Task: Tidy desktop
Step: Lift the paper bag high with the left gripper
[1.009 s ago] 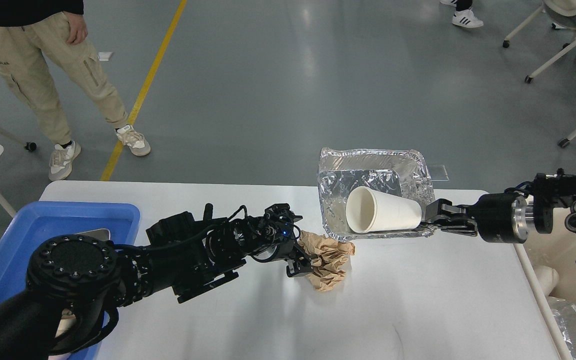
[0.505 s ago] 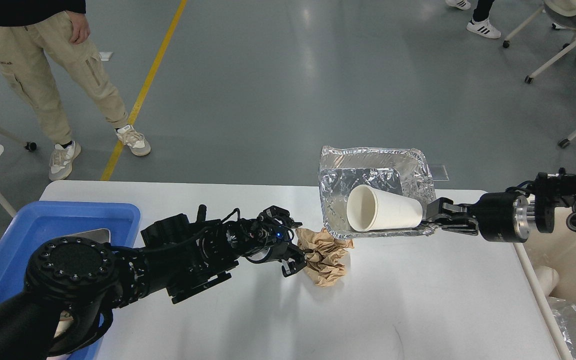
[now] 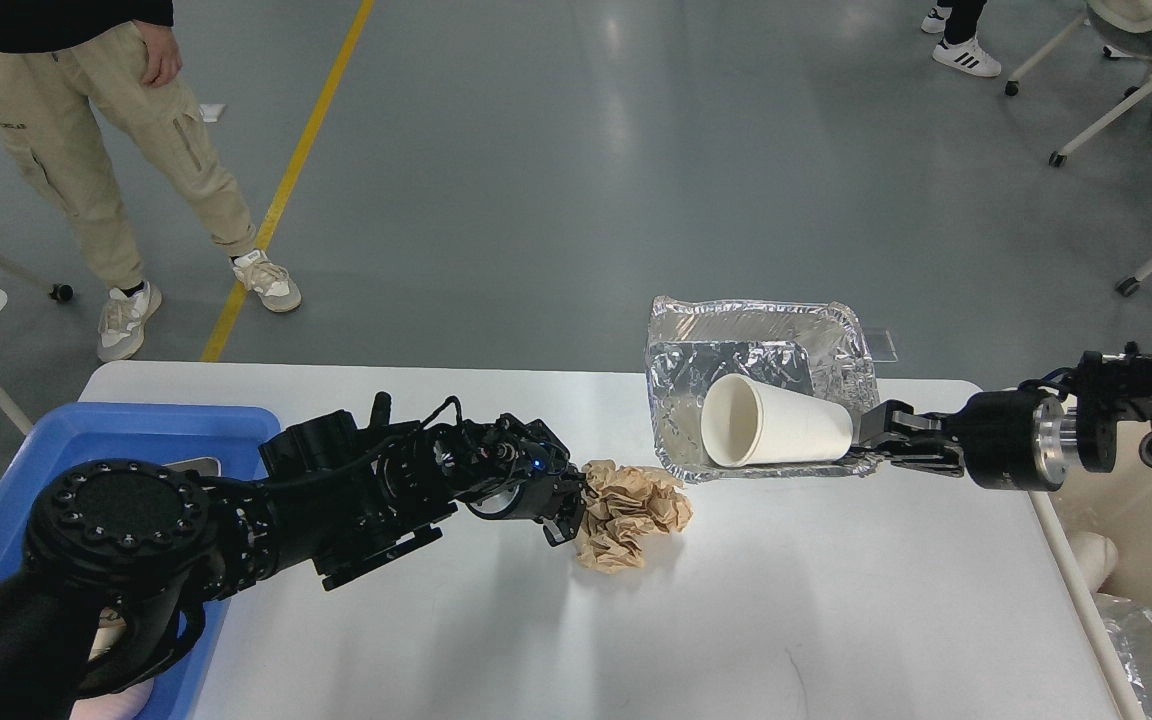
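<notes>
Looking down from the robot's head, the desktop (image 3: pixel 836 600), a wide white table with rounded corners, fills the lower half of the view, from about 8 o'clock round to 4 o'clock. At its middle lies a crumpled ball of brown paper (image 3: pixel 631 512). The left gripper (image 3: pixel 568 508) reaches in from 8 o'clock and is clenched on the left edge of that paper, its dark fingers pressed into the creases. Toward 2 o'clock from the paper, a crinkled foil tray (image 3: pixel 758 340) hangs tilted over the table's far edge, its open side facing the viewer. A white paper cup (image 3: pixel 774 435) lies on its side inside the tray, mouth pointing toward 9 o'clock. The right gripper (image 3: pixel 874 450) comes in from 3 o'clock and is pinched onto the tray's near right rim, just beside the cup's base. At 8 o'clock a blue plastic bin (image 3: pixel 136 425) sits on the table's left end, partly hidden by the left arm. At 4 o'clock, off the table's right edge, part of a cream-coloured container (image 3: pixel 1151 560) shows. Beyond the table is grey floor with a yellow line (image 3: pixel 286 180), and a person in beige trousers (image 3: pixel 86 140) stands at 10 o'clock.
</notes>
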Tool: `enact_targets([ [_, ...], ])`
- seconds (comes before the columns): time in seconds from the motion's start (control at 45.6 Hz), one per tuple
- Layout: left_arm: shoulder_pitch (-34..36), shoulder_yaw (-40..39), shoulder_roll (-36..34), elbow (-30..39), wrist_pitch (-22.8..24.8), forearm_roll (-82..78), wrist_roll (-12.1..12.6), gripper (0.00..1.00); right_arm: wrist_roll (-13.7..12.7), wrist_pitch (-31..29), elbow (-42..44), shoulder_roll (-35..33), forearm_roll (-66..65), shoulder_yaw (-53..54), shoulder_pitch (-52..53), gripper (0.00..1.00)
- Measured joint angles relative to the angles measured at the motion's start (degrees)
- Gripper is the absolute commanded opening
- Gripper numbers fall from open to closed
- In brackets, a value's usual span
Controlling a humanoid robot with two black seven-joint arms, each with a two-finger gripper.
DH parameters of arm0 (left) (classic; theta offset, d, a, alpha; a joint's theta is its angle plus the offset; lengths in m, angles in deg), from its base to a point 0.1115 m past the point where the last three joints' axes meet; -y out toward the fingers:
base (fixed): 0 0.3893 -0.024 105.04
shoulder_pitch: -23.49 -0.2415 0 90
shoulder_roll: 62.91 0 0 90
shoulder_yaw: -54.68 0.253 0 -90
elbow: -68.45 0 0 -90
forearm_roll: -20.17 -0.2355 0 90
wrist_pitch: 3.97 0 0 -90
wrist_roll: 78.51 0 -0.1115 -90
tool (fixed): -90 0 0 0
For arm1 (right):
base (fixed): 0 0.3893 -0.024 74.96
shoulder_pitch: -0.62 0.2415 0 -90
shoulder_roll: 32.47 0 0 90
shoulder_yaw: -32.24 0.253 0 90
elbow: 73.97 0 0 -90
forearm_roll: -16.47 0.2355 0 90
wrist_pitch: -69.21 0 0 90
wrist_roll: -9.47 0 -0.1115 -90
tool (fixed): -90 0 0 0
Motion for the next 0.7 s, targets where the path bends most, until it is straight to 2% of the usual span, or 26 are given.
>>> enact_targets([
  [0.176,0.6,-0.8,-2.5,0.4,0.0,0.6,-2.0,0.02,0.0,0.0,0.1,-0.5,0.0,0.0,-0.1,0.00],
  [0.329,2.2,-0.9,-6.3,3.9,0.7,3.1,-3.1,0.04,0.0,0.0,0.2,-0.5,0.0,-0.1,-0.1,0.00],
  [0.417,2.8,-1.1,-10.4,8.1,2.2,4.4,-3.2,0.05,0.0,0.0,0.3,-0.4,0.0,-0.1,-0.1,0.00],
  [0.702,3.1,-3.5,-30.5,28.9,5.4,6.2,-3.3,0.06,-0.4,0.2,0.5,0.1,0.0,-0.1,0.0,0.00],
])
